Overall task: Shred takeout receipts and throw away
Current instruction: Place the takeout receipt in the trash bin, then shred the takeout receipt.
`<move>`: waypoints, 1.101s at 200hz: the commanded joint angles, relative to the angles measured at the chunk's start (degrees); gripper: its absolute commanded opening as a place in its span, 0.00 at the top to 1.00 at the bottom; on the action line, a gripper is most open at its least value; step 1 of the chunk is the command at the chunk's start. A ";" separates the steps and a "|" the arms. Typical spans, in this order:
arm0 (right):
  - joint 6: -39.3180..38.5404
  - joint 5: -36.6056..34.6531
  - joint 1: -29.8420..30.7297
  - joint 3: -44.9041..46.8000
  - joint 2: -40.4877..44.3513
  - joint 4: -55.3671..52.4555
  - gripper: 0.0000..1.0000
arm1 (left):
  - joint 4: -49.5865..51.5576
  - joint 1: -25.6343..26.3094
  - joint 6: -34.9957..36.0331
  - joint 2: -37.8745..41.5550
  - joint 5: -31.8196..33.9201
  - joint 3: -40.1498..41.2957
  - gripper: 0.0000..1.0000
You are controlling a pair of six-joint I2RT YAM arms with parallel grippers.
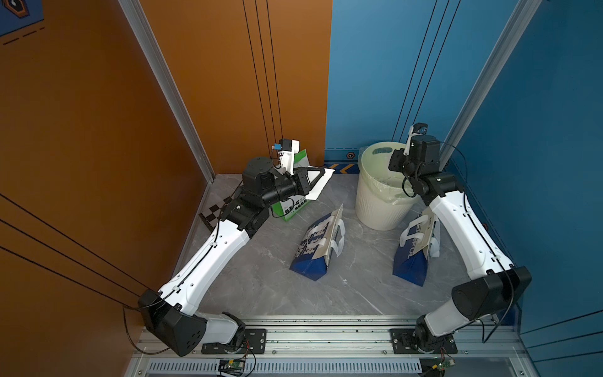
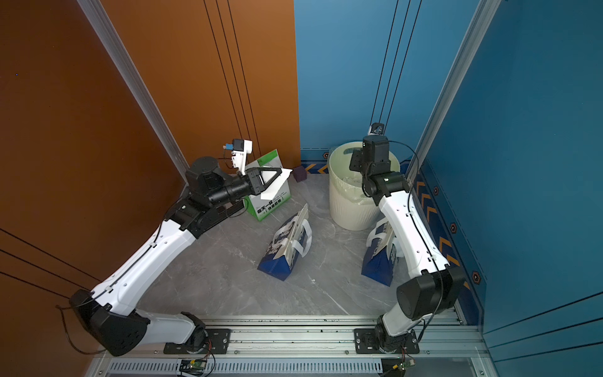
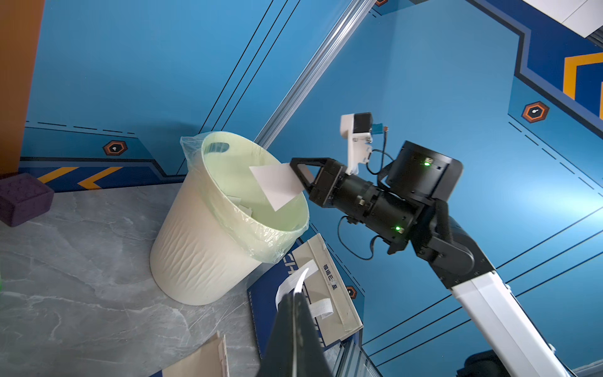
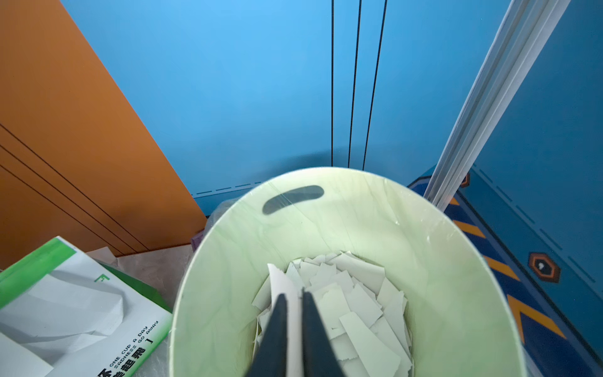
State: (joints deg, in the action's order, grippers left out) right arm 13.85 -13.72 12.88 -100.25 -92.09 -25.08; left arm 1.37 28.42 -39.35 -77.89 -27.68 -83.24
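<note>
One receipt point(image 1: 318, 191) clamped in left jaws, right jaws barely parted, scrap point(image 3: 275, 186) grip unclear

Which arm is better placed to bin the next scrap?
Right. The right gripper hangs over the bin, scrap between its parted jaws; the left gripper holds its receipt away, above the green bag.

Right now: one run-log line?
left gripper: shut on receipt piece | right gripper: jaws slightly apart, torn piece between them, over bin | bin: shreds inside
</note>
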 commanded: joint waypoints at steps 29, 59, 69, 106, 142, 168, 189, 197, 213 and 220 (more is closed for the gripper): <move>1.22 3.39 -0.10 -4.74 2.03 -4.45 0.44 | -5.74 0.58 -4.96 0.51 1.11 1.32 1.00; 0.87 6.93 0.93 -8.43 5.89 -12.42 0.39 | -12.01 1.66 -12.69 -0.48 6.18 2.73 1.00; 0.42 8.56 2.21 -9.31 7.58 -15.26 0.39 | -13.42 2.42 -14.38 -1.06 7.70 2.53 1.00; 11.39 30.58 8.77 -5.16 14.03 -14.91 0.41 | -23.42 4.31 -23.40 -3.17 14.66 3.71 1.00; 25.12 34.24 20.79 3.61 16.17 -0.95 0.41 | -33.19 5.45 -29.44 -6.50 17.33 3.68 1.00; 29.97 31.01 24.61 7.38 15.87 6.92 0.41 | -34.01 6.01 -29.72 -8.44 16.63 2.44 1.00; 30.84 29.48 25.25 7.17 14.49 7.43 0.42 | -35.07 6.37 -30.13 -9.29 16.82 2.11 1.00; 31.32 29.49 25.26 7.34 14.10 8.29 0.42 | -35.12 6.47 -29.99 -9.36 16.94 2.20 1.00; 31.95 28.27 25.26 7.77 13.52 8.83 0.43 | -35.12 6.55 -29.72 -9.39 17.43 2.77 1.00; 32.21 27.78 25.26 8.07 13.39 9.16 0.46 | -35.07 6.56 -29.59 -9.32 17.64 2.97 1.00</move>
State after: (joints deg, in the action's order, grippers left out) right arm 42.78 16.29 37.93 -92.64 -79.11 -20.95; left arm -30.35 34.59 -68.71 -87.35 -11.49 -79.92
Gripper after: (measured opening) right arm 0.567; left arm 0.040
